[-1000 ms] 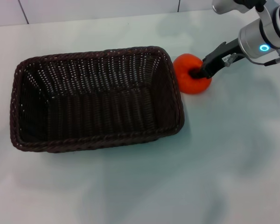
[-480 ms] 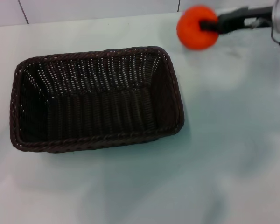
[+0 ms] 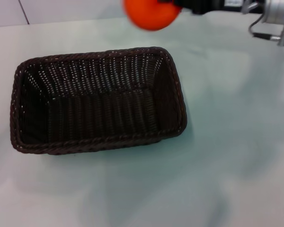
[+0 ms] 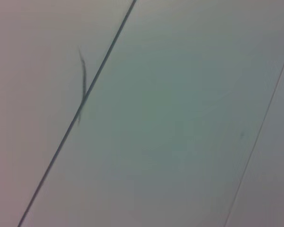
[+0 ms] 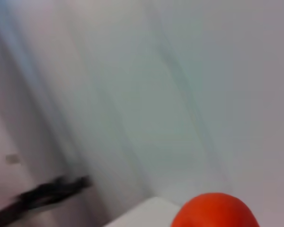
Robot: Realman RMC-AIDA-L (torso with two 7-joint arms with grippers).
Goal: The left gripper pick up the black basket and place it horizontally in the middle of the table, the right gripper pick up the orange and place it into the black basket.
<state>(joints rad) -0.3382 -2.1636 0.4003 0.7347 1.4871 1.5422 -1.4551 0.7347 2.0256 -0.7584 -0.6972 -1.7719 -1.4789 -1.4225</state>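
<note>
Head view: the black basket (image 3: 97, 100) sits open side up on the pale glossy desk (image 3: 227, 156), its long axis running left to right, with bare surface in front of it and to its right. Above its far rim, at the picture's upper edge, the orange (image 3: 150, 13) hangs off the surface, pinched by the right end effector (image 3: 177, 4), which reaches in from the right.

Left wrist view: only pale panels crossed by dark seam lines; the left end effector is out of sight.

Right wrist view: the orange (image 5: 214, 211) shows at the edge against a blurred pale wall.
</note>
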